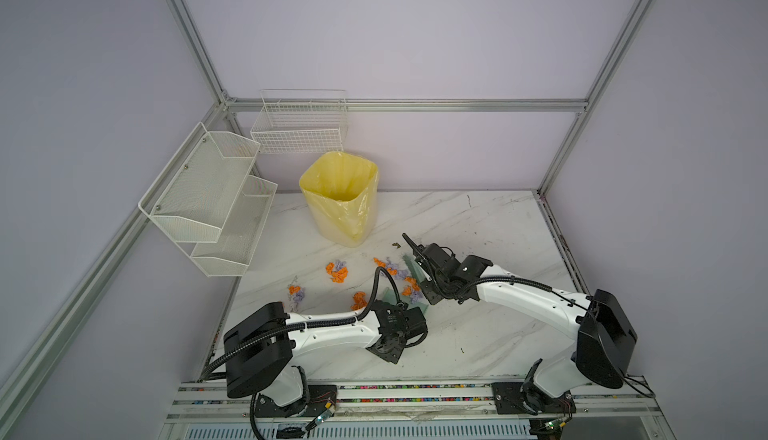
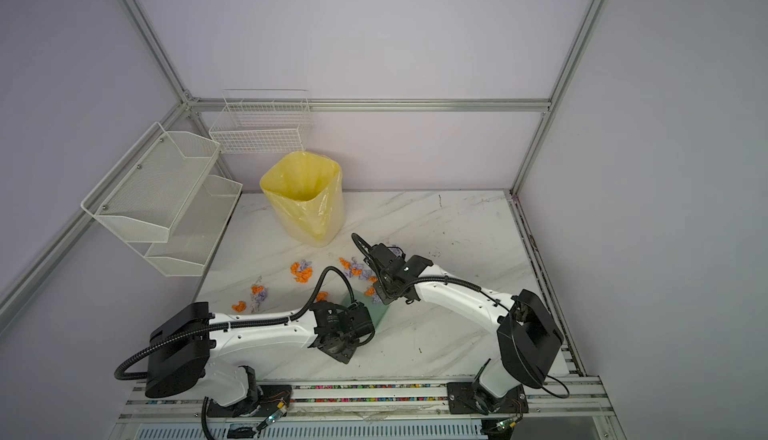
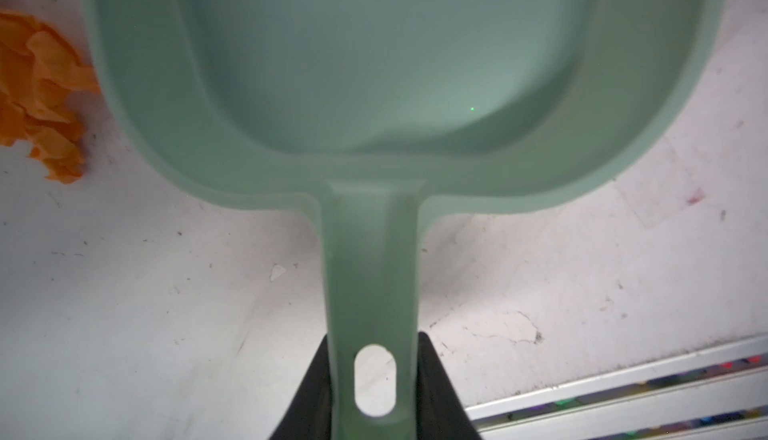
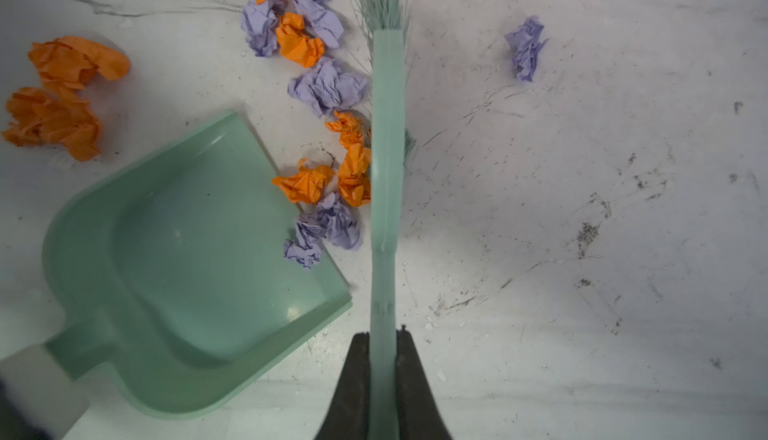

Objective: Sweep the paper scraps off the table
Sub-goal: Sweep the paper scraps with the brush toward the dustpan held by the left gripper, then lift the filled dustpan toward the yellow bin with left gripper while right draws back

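Both claws gripping: left claw (image 3: 374, 369) clamped on green dustpan (image 4: 199, 251) handle, right claw (image 4: 383, 344) clamped on green brush (image 4: 387, 126). Orange and lilac paper scraps (image 4: 328, 85) lie on counter (image 4: 582, 168), a cluster bunched between brush and dustpan lip, others scattered nearer yellow-lined bin (image 1: 338, 199).

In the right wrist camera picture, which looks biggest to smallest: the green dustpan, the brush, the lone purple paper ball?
1. green dustpan, clearly largest.
2. brush, long but thin; held close to the camera, so it may look oversized.
3. lone purple paper ball, smallest.
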Controlling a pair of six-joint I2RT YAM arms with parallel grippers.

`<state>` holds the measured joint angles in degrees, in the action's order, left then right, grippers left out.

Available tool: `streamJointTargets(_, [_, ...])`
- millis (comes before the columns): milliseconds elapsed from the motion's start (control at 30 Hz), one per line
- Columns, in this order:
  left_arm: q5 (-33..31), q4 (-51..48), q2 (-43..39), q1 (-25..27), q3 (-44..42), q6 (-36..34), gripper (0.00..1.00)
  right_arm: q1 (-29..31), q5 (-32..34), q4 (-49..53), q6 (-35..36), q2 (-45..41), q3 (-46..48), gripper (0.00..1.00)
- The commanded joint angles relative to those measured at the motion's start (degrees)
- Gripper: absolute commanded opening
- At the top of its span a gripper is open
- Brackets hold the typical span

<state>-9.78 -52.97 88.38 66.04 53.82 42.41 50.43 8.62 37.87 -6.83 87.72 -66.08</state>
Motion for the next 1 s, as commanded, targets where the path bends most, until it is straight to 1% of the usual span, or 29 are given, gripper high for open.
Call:
streamJointTargets(0, [-1.12, 1.05, 0.91, -1.47, 5.44, -1.73, 0.00, 0.62, -6.64, 3.32, -1.12, -2.34, -0.03, 0.00])
streamJointTargets(267, [-0.03, 2.56, 1.27, -5.17, 5.64, -3.99, 0.00, 0.76, -17.11, 3.53, -6.08, -7.41, 2.90, 0.00])
streamJointTargets(333, [0.09, 2.78, 1.19, -5.65, 5.64, -4.37, 0.00, 0.76, -18.36, 3.76, -7.25, -8.70, 3.50, 0.00])
streamJointTargets(400, [0.25, 2.91, 1.23, -6.03, 5.76, -4.93, 0.00, 0.77, -17.93, 3.90, -8.70, -11.19, 3.76, 0.00])
streamJointTargets(433, [0.45, 2.95, 1.27, -6.09, 5.80, -5.16, 0.00, 0.74, -17.40, 4.01, -9.60, -11.85, 3.55, 0.00])
streamJointTargets(567, [0.71, 3.11, 1.51, -6.10, 6.12, -5.91, 0.00, 0.71, -7.38, 4.85, -13.18, -15.38, 1.70, 0.00])
streamJointTargets(667, [0.40, 3.95, 0.89, -6.01, 5.85, -6.12, 0.00, 0.46, -2.12, 4.70, -14.68, -16.64, 0.26, 0.00])
streamJointTargets(767, [-0.81, 4.35, -0.30, -5.90, 5.50, -5.10, 0.00, 0.37, 1.01, 4.02, -15.29, -17.26, -0.70, 0.00])
streamJointTargets(967, [-4.05, 4.87, -3.31, -4.62, 5.22, -4.12, 0.00, -0.75, 4.20, 3.22, -15.72, -19.71, -1.10, 0.00])
